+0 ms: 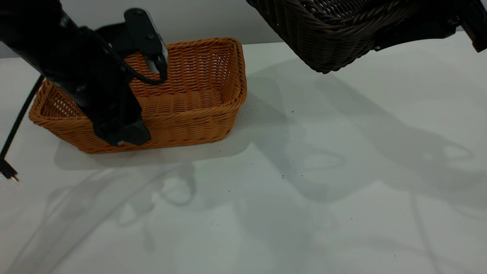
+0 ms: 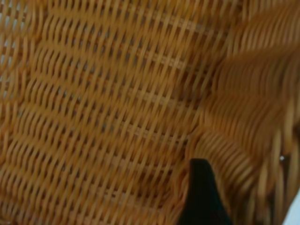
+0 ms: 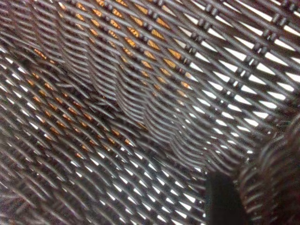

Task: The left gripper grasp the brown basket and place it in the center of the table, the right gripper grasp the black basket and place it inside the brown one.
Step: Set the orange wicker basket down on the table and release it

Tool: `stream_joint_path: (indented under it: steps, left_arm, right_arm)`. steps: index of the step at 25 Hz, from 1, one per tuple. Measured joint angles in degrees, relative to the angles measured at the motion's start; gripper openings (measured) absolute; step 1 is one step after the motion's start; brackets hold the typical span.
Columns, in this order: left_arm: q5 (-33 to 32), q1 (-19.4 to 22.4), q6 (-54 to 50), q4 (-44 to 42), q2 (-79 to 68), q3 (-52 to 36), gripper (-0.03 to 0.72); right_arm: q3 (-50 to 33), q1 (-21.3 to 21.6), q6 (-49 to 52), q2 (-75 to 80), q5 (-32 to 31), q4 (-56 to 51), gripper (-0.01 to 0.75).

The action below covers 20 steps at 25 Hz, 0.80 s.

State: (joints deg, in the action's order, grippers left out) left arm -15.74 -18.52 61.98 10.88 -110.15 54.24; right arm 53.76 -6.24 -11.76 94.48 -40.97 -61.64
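1. From the exterior camera, my left gripper [image 1: 121,135] sits at the near long wall of the brown basket [image 1: 198,102], which rests on the white table [image 1: 304,198] toward the left side. It is a light orange-tan rectangular wicker piece with flared sides and a thick braided rim. One finger lies outside that wall, and I am still closing on the rim. The black basket [image 1: 323,34] hangs in the air at the upper right, tilted, well apart from the brown one; its weave is very dark, almost black, with a braided rim. My right gripper [image 1: 414,28] holds it at its right-hand end, my fingers mostly hidden behind the wicker.

2. From my left wrist, orange-tan weave fills the view, the inner floor meeting a wall, with one black fingertip [image 2: 202,192] close to the wicker.

3. From my right wrist, dark open weave fills the view, with orange and white showing through the gaps; a dark fingertip [image 3: 225,199] sits against the wall, closed on it.
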Motion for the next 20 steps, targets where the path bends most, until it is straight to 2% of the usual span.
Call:
stream_joint_path:
  steps: [2,8,9,14,20]
  left_arm:
    - [0.81,0.0,0.06,0.0,-1.02,0.0,0.379]
    - [2.85,0.0,0.53,-0.03,-1.28,0.0,0.128]
    - [2.85,0.0,0.45,0.17,-1.27,0.0,0.104]
    - [-1.35,-0.4,4.07,0.86,-1.07,0.0,0.105]
    - [-8.04,-4.88,5.74,3.57,-0.83,0.0,0.105]
  right_arm:
    - [0.0,0.0,0.0,0.0,-0.05,0.15,0.299]
    - [0.0,0.0,-0.02,0.0,-0.77,2.48,0.299]
    - [-0.05,0.0,-0.02,0.0,-0.77,2.54,0.299]
    - [0.8,0.87,-0.02,0.0,-1.28,3.25,0.299]
    - [7.17,3.0,2.08,0.0,-5.57,8.23,0.299]
